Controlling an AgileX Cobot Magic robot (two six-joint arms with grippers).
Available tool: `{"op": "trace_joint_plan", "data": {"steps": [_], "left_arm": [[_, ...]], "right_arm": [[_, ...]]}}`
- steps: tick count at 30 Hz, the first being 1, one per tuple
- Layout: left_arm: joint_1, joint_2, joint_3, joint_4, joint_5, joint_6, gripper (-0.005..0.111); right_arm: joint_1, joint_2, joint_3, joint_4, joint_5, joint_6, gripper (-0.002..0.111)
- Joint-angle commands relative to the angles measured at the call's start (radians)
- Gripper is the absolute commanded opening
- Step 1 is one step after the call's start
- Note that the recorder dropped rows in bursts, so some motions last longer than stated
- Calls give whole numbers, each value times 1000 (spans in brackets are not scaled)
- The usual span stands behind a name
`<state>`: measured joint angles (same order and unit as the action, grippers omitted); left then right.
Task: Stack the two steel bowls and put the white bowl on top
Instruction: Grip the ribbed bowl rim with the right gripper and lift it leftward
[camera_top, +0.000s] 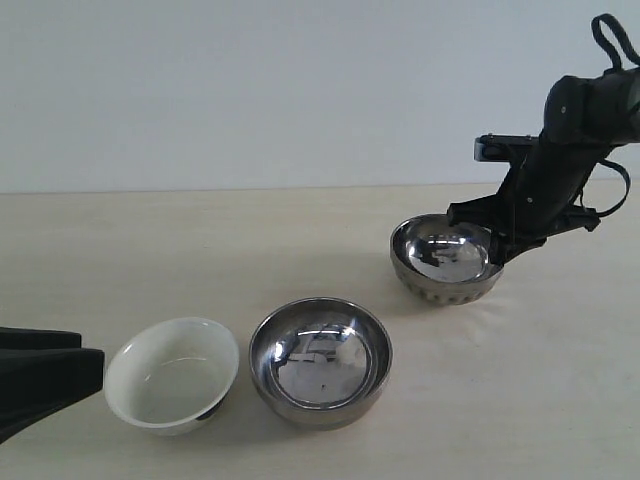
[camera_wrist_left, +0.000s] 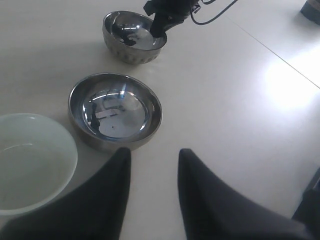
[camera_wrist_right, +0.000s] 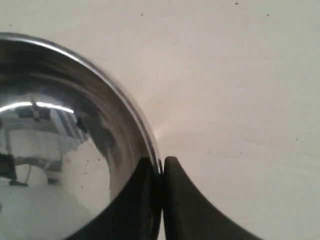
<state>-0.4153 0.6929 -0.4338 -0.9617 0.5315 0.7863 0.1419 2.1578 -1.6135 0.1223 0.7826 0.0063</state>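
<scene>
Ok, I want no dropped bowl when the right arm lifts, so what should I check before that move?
1. Right gripper shut on the rim of the ribbed steel bowl, one finger inside, one outside: ok.
2. Grip firm enough to lift: cannot tell.
3. Smooth steel bowl upright and empty: ok.
4. Nothing on the table between the steel bowls: ok.
5. White bowl outside the smooth one: ok.
6. Left gripper open, holding nothing: ok.
</scene>
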Motion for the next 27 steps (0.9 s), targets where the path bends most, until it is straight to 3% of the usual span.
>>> {"op": "trace_joint_plan", "data": {"steps": [1,14,21,27], "left_arm": [[-2,-6,4,-11,-15,-4,31],[-2,-6,4,-6,-36,0,31],[-2,-6,4,-6,-38,0,31],[-2,-6,4,-6,-37,0,31]], "right_arm": [[-4,-46,-5,7,9,-6,0],[-4,-221,3,25,180,-23,0],[-4,-412,201,124,59,-80,0],[-2,-564,419,328,-24,-208,0]]}}
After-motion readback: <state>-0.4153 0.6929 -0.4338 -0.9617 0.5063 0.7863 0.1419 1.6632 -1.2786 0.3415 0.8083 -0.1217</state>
